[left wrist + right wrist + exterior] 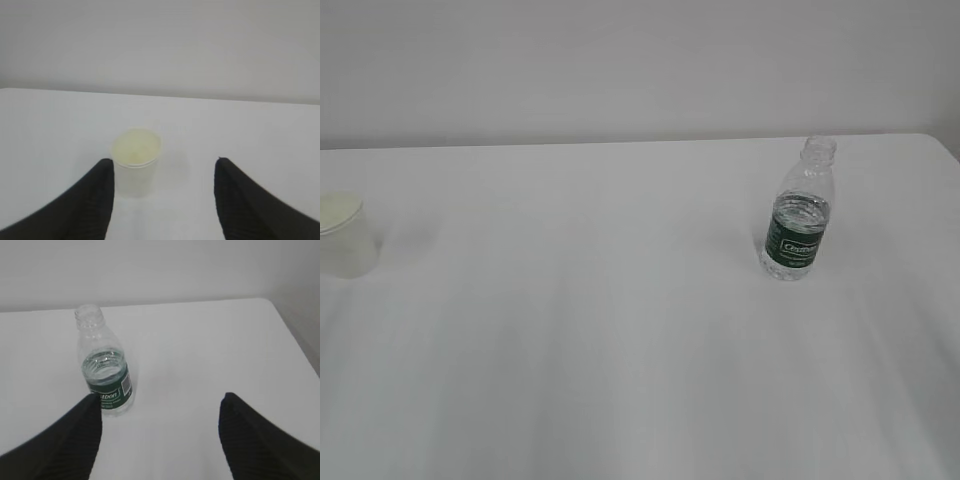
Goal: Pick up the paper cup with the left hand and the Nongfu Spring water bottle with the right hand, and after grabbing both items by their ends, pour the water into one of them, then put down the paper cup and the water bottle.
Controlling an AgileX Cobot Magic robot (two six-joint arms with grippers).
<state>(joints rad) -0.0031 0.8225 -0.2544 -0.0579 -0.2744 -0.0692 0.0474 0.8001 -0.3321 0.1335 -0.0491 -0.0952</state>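
The paper cup (344,235) stands upright at the far left of the white table; in the left wrist view the paper cup (136,161) sits just ahead of my left gripper (163,162), close to its left finger, untouched. The left gripper is open and empty. The C'estbon water bottle (798,212), capless with a dark green label, stands upright at the right, water (800,212) filling its lower part. In the right wrist view the bottle (104,370) is ahead of my right gripper (160,397), by its left finger. That gripper is open and empty. Neither arm appears in the exterior view.
The white table (620,330) meets a plain pale wall at the back. Its rounded right corner (272,307) and right edge lie not far beyond the bottle.
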